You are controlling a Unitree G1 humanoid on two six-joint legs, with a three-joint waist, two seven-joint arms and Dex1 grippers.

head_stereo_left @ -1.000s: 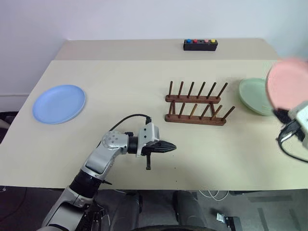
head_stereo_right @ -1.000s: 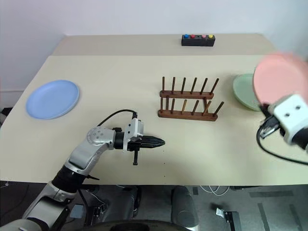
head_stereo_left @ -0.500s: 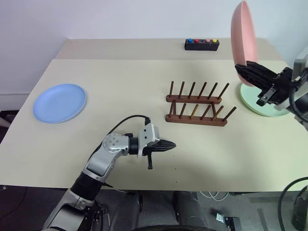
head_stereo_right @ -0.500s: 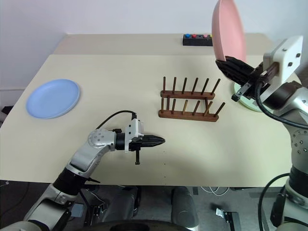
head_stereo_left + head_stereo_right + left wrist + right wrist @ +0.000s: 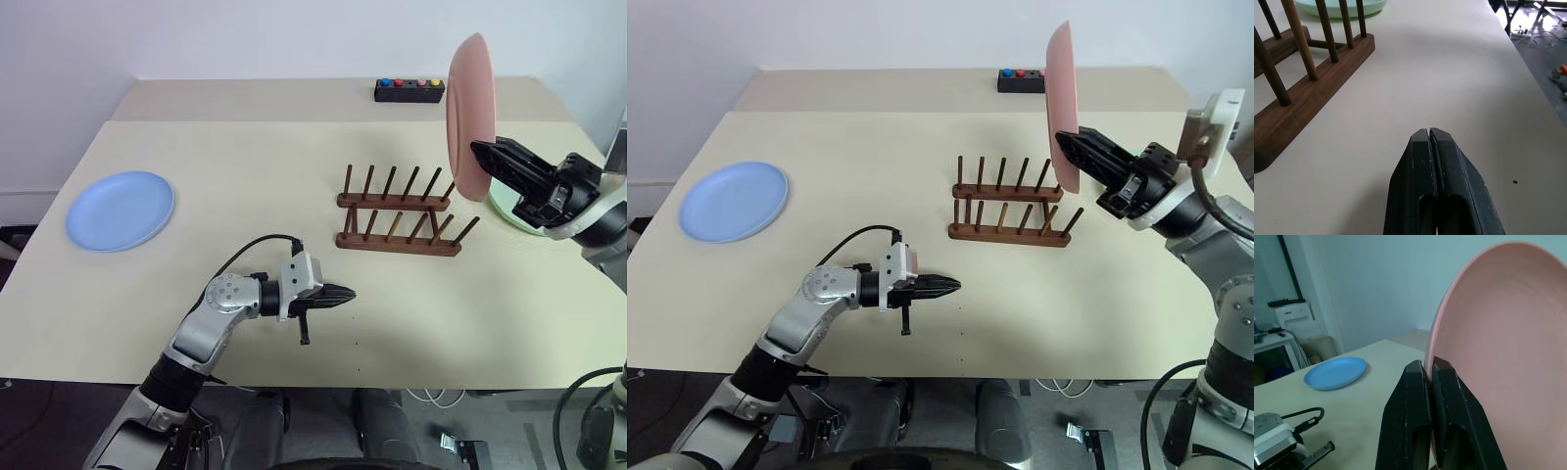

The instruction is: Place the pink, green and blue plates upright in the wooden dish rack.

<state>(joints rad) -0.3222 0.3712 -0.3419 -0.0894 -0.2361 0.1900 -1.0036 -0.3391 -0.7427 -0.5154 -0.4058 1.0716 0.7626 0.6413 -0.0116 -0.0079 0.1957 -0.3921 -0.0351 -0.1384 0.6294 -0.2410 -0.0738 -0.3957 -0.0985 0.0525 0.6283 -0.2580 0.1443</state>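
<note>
The pink plate (image 5: 468, 117) stands upright on edge in the air above the right end of the wooden dish rack (image 5: 397, 212), not touching it. My right gripper (image 5: 480, 152) is shut on its lower rim, as the right wrist view shows with the fingers pinching the pink plate (image 5: 1498, 333). The green plate (image 5: 524, 223) lies flat on the table to the right of the rack, partly hidden behind my right hand. At the table's left lies the blue plate (image 5: 120, 210). My left gripper (image 5: 348, 295) is shut and empty, low over the table in front of the rack.
A black box with coloured buttons (image 5: 409, 90) sits at the table's far edge behind the rack. Several upright pegs line each rail of the rack (image 5: 1303, 73). Bare tabletop lies between the blue plate and the rack.
My right arm has carried the pink plate leftward from over the green plate to above the rack's right end, rolling it from face-on to upright on edge. My left gripper stayed put.
</note>
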